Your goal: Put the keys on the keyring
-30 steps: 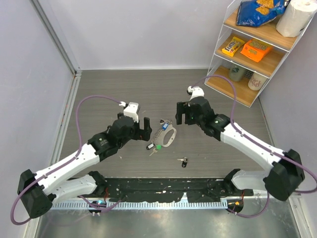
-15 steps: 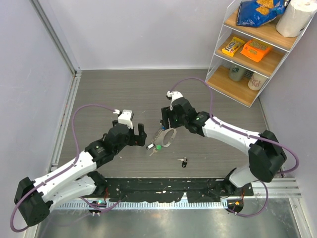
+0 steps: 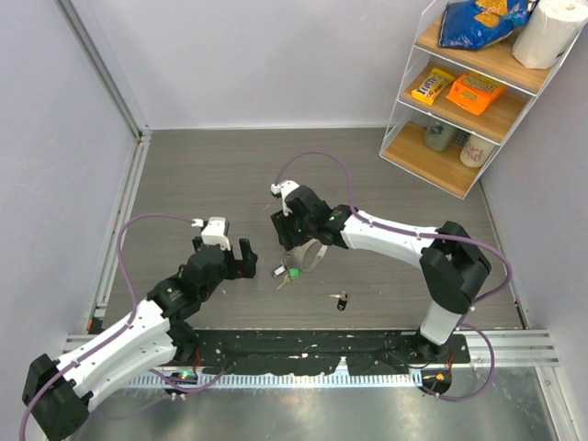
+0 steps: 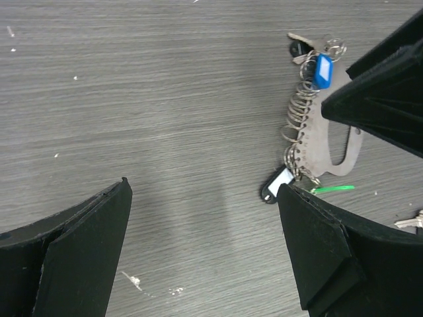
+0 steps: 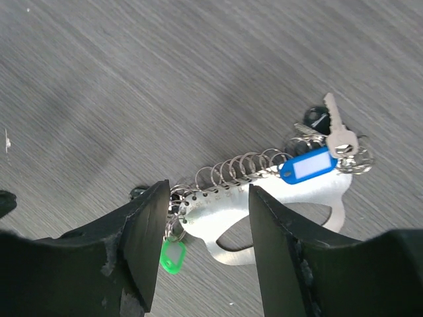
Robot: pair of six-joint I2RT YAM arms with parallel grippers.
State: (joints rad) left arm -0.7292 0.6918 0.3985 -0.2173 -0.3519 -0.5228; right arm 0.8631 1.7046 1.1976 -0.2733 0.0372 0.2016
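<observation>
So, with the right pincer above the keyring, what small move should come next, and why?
Probably lower the right pincer towards the keyring: its fingers stand apart above the grey plate, nothing gripped yet. The left pincer hangs open nearby.

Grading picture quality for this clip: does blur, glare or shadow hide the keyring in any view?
Top external: sharp, even light, but the right pincer covers part of the keyring. Right wrist: keyring crisp, a soft shadow on the table. Left wrist: in focus, its dark fingers crowd the lower corners.

Keyring (image 5: 208, 212) pale grey; tag (image 5: 308, 166) blue; second tag (image 5: 172, 255) green; fingers (image 5: 149, 244) black.
</observation>
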